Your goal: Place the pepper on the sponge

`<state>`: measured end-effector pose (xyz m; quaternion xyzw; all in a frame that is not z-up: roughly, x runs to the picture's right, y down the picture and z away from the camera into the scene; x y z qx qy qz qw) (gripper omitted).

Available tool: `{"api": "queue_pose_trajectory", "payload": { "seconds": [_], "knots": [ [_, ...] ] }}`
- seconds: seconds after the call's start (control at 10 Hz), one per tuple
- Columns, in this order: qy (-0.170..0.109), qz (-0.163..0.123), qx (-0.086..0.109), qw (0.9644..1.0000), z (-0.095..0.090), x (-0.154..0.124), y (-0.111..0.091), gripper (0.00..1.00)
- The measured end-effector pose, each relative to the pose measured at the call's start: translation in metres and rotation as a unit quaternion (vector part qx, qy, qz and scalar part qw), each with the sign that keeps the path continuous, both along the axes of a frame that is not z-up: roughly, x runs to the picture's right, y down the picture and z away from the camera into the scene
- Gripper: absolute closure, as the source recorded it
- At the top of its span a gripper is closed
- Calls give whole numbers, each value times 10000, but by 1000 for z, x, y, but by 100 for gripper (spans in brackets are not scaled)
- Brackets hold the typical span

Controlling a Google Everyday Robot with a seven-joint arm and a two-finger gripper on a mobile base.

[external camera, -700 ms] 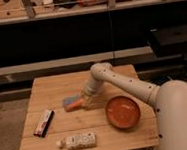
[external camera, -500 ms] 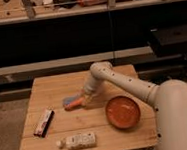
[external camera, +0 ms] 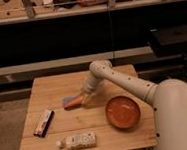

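Note:
A blue-grey sponge [external camera: 68, 102] lies flat on the wooden table [external camera: 53, 89], left of centre. An orange-red pepper [external camera: 78, 99] rests at the sponge's right end, lying over its edge. My gripper [external camera: 87, 95] sits just right of the pepper, at the end of the white arm [external camera: 123, 84] that reaches in from the right. It is very close to the pepper, and I cannot tell whether it touches it.
An orange bowl [external camera: 122, 111] stands on the table's right side. A white bottle [external camera: 79, 140] lies on its side near the front edge. A flat packet with a pale top, red marks and a dark side lies at the left.
The gripper has lifted slightly up and to the left. The pepper has shifted slightly the same way.

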<state>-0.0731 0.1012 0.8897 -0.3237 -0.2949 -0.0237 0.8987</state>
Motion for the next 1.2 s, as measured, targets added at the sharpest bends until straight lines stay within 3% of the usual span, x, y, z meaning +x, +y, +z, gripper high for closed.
{"api": "queue_pose_trajectory", "payload": {
  "seconds": [0.6,1.2],
  "knots": [
    [-23,-38,16,10000,1,-1,-4,31],
    [-64,-105,55,9999,1,-3,-10,29]
  ]
}}
